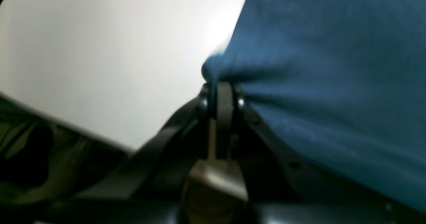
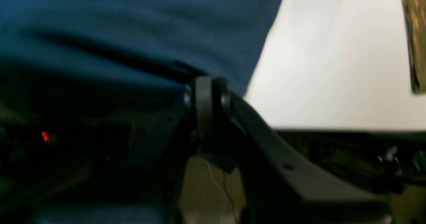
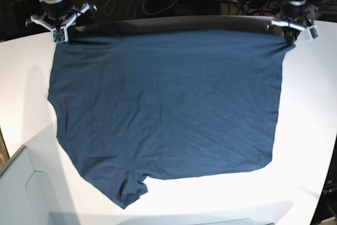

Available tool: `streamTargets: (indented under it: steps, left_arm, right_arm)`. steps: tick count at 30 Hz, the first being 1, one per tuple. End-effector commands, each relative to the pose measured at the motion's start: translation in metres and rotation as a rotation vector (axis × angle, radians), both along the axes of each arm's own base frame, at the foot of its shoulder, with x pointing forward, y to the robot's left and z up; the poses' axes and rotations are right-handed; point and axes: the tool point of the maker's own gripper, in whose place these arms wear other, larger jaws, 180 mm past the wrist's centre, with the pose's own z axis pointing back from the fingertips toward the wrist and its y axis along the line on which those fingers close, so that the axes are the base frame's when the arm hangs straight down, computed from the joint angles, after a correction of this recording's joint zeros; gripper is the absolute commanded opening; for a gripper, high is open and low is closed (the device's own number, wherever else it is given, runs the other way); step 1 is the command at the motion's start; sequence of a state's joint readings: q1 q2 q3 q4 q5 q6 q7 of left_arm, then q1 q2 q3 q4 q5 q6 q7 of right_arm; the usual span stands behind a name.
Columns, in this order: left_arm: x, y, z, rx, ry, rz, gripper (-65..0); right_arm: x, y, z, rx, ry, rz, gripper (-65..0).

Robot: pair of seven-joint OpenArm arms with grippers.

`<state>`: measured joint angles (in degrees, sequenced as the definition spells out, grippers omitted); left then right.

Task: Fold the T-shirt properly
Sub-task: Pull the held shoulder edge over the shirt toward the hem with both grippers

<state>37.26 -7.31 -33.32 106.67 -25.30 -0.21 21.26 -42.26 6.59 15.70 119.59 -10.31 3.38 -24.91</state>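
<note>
Along the far edge of the white desk (image 3: 310,130), the T-shirt (image 3: 168,104) is stretched taut between two end effectors. The left end effector (image 1: 221,84) is clamped on one far corner of the cloth, with a small bunch of navy fabric pinched between its closed jaws. The right end effector (image 2: 206,84) is clamped on the other far corner, the cloth gathered into folds beside it. The rest of the T-shirt lies spread flat over the middle of the desk, its near hem uneven, with one sleeve pointing toward the near edge.
</note>
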Motion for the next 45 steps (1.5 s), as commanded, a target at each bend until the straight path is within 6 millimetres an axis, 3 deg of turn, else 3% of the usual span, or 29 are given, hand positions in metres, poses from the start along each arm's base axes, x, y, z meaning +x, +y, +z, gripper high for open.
streamTargets:
  steps: [1,15,21,26,35,42,45]
  left_arm:
    - [0.009,0.007,0.016,0.034,-0.054,0.002,-65.0]
    - [0.055,0.008,0.039,0.033,-0.192,0.009,-65.0]
    - [0.079,0.01,0.056,0.05,-0.257,-0.013,-65.0]
    - [0.081,0.011,0.058,0.057,-0.26,-0.018,-65.0]
    - [0.089,0.004,0.052,0.044,-0.247,-0.054,-65.0]
    - [0.095,0.004,0.054,0.042,-0.263,-0.053,-65.0]
    - [0.096,0.002,0.053,0.039,-0.261,-0.06,-65.0]
  right_arm:
    - [0.012,-0.002,0.013,-0.015,-0.058,0.011,-64.8]
    - [0.079,-0.004,0.043,-0.011,-0.221,-0.008,-64.8]
    - [0.116,0.015,0.054,-0.012,-0.239,0.126,-64.8]
    - [0.142,0.01,0.056,-0.015,-0.264,0.129,-64.8]
    - [0.17,0.019,0.037,-0.037,-0.216,0.226,-64.8]
    - [0.196,0.016,0.044,-0.035,-0.246,0.219,-64.8]
    - [0.202,0.025,0.043,-0.028,-0.246,0.244,-64.8]
